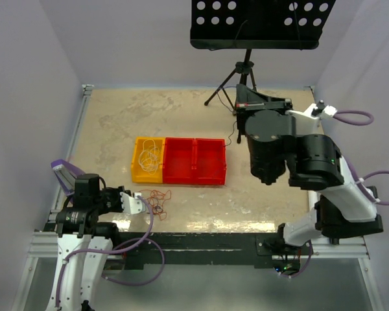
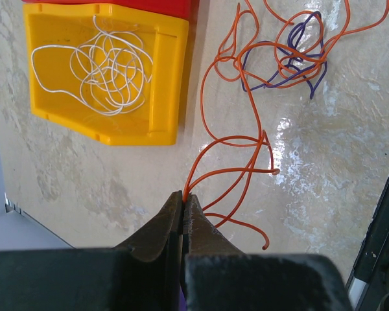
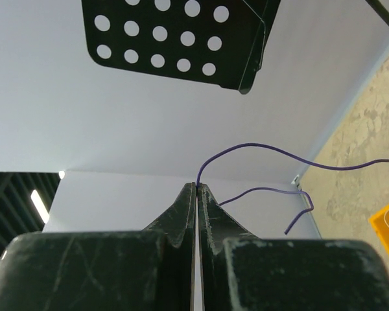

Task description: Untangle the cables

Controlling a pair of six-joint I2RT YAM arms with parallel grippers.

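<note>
An orange cable [image 2: 236, 146] lies in loose loops on the table and is tangled with a thin purple cable [image 2: 292, 65] at its far end. My left gripper [image 2: 183, 194] is shut on a near loop of the orange cable, low over the table. In the top view the left gripper [image 1: 135, 203] sits just left of the orange bundle [image 1: 159, 200]. My right gripper [image 3: 198, 186] is shut on a purple cable [image 3: 266, 148], raised high and pointing up at the wall. A white cable [image 2: 107, 68] lies coiled in the yellow bin [image 2: 165, 123].
Red bins [image 1: 196, 161] stand joined to the yellow bin [image 1: 137, 173] at mid-table. A black perforated music stand [image 1: 256, 23] on a tripod stands at the back. The raised right arm [image 1: 292, 152] hangs over the table's right side.
</note>
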